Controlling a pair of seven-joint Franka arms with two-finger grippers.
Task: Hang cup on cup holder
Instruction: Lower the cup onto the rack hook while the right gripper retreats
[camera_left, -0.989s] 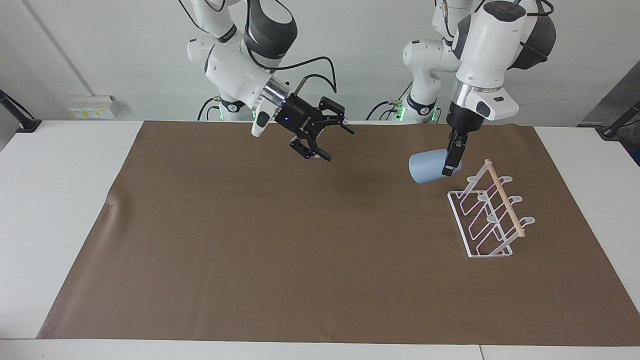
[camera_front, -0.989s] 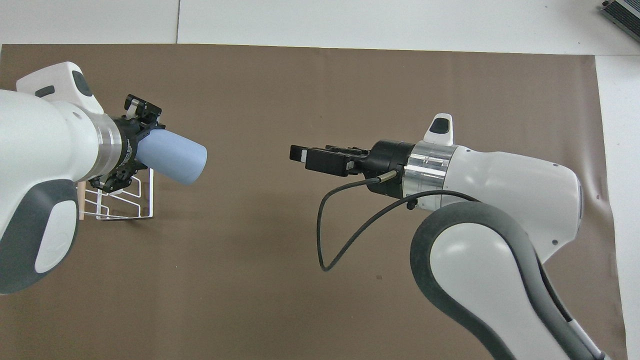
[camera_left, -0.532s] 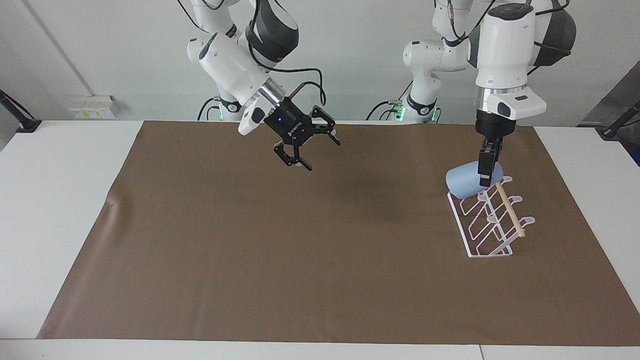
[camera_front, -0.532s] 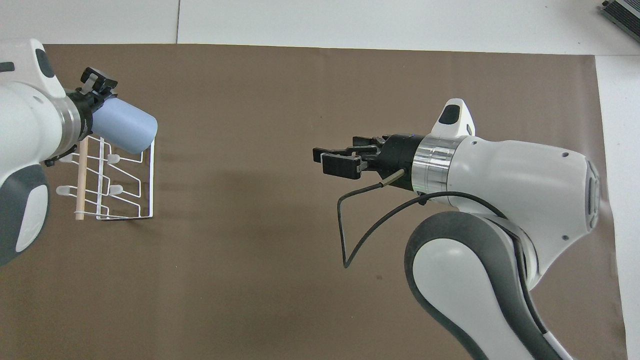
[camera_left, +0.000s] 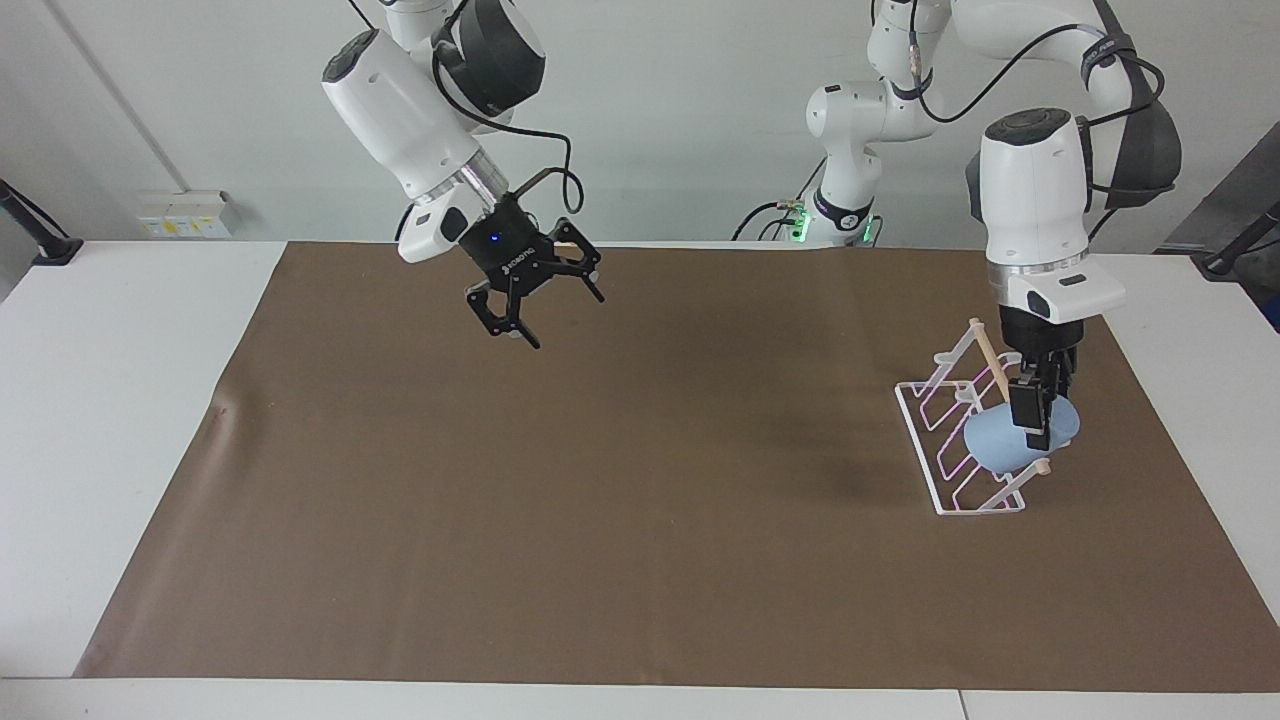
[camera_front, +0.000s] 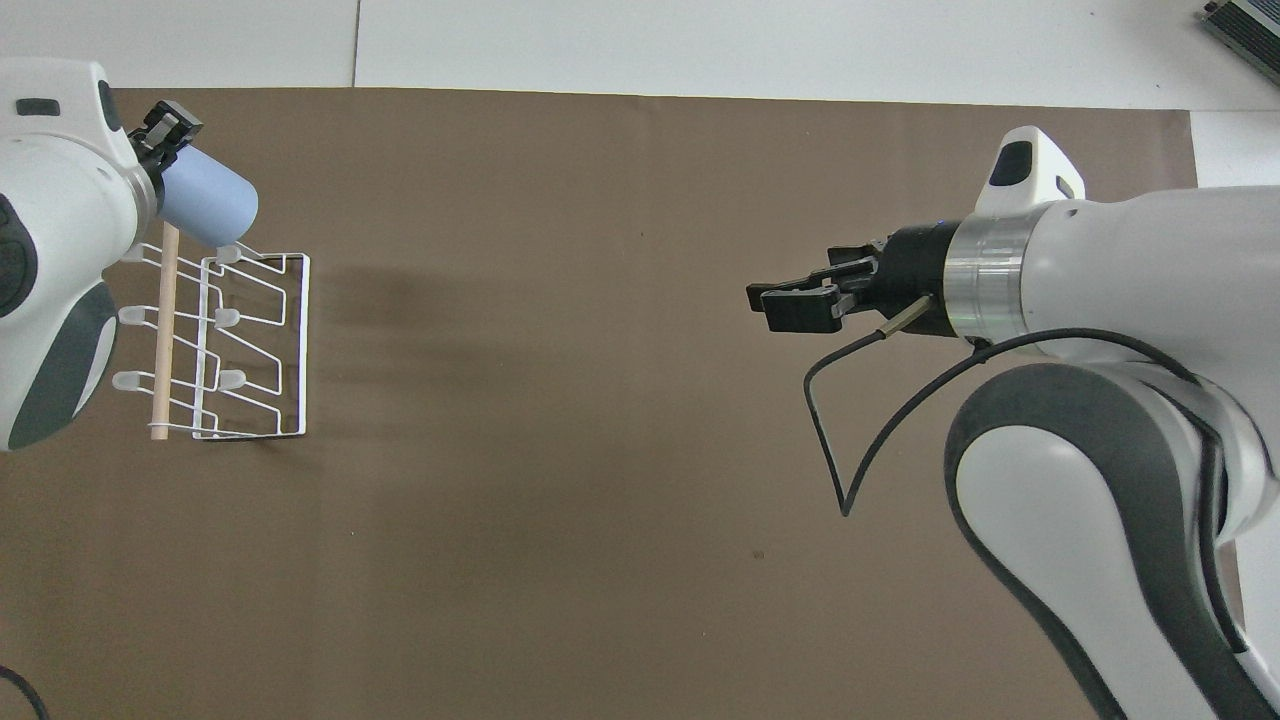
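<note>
The left gripper (camera_left: 1038, 432) stood at the right of the facing view, pointing down at a slant over the cup holder (camera_left: 962, 430), its fingers clenched on the rim of the cup (camera_left: 1000, 442). The light-blue cup lay tilted on its side in that grasp, its rounded base turned toward the middle of the table, over the end of the holder farther from the robots. In the facing view it overlapped the wooden dowel (camera_left: 990, 357) and the prongs at that end; whether it touched them could not be determined.

In the overhead view the cup (camera_front: 210, 206) appeared at the upper left of the frame, just above the upper end of the cup holder (camera_front: 290, 345), with the left gripper (camera_front: 165, 128) at its rim.

The right gripper (camera_left: 536, 307) hung in the air at the upper left of the facing view, over the brown mat (camera_left: 620, 480), well apart from the holder. Its fingers were spread apart and held nothing. In the overhead view the right gripper (camera_front: 790, 305) showed at the right of centre.
</note>
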